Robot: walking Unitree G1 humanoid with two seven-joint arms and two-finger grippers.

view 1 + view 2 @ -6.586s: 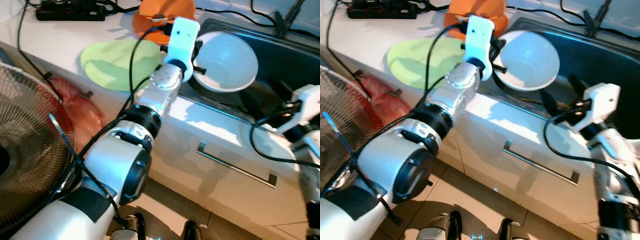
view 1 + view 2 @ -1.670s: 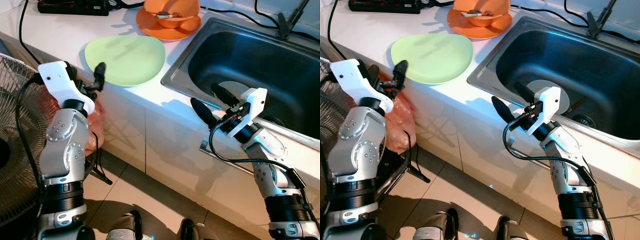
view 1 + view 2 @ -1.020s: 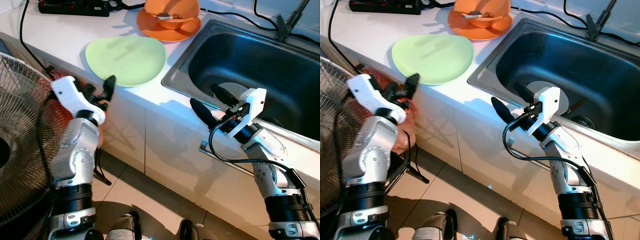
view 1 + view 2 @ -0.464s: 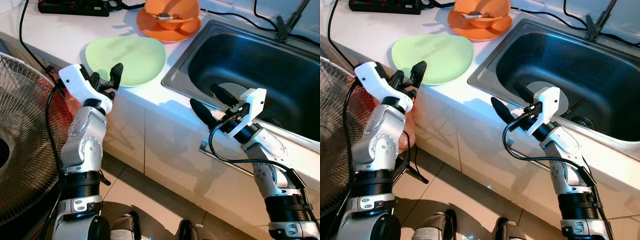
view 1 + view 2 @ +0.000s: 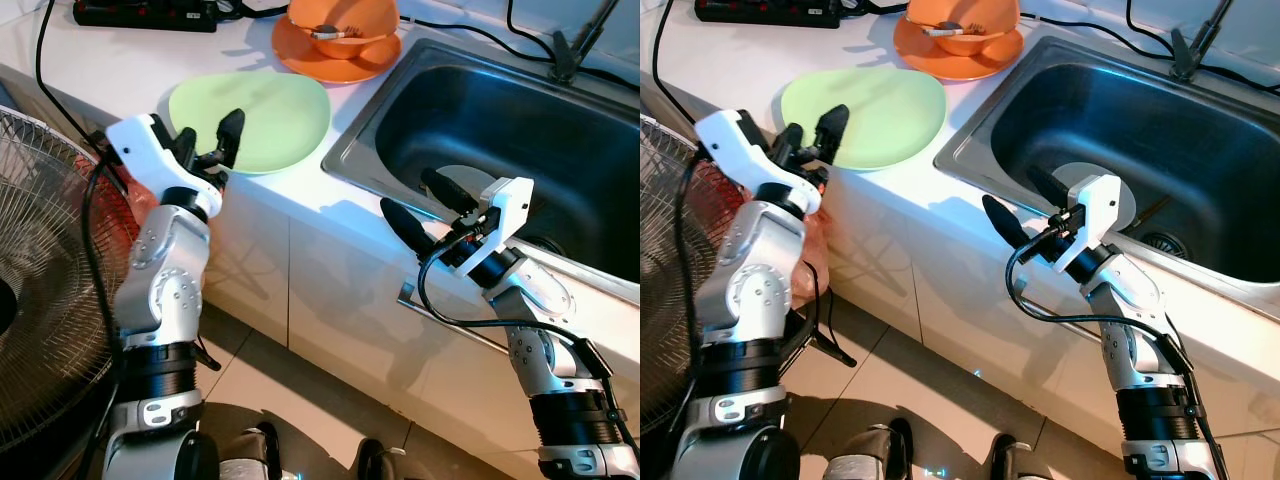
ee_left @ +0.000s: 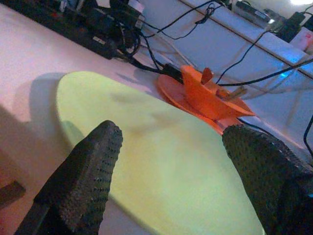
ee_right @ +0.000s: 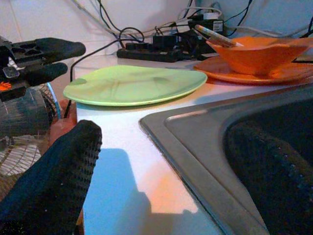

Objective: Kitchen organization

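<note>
Green plate point(image 5: 250, 122) unlifted on surface point(image 5: 120, 70) beside sink point(image 5: 500, 130), orange bowl point(image 5: 345, 22) on its saucer behind; left hand point(image 5: 212, 140) spread at plate's near rim, right hand point(image 5: 425, 205) spread, empty; tidying apparently early.

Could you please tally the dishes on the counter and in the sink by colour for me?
Green: 1, the green plate on the counter.
Orange: 2, the orange bowl sitting on the orange plate.
White: 1, the white dish in the sink, partly hidden behind the right gripper.
Total: 4 dishes.
</note>
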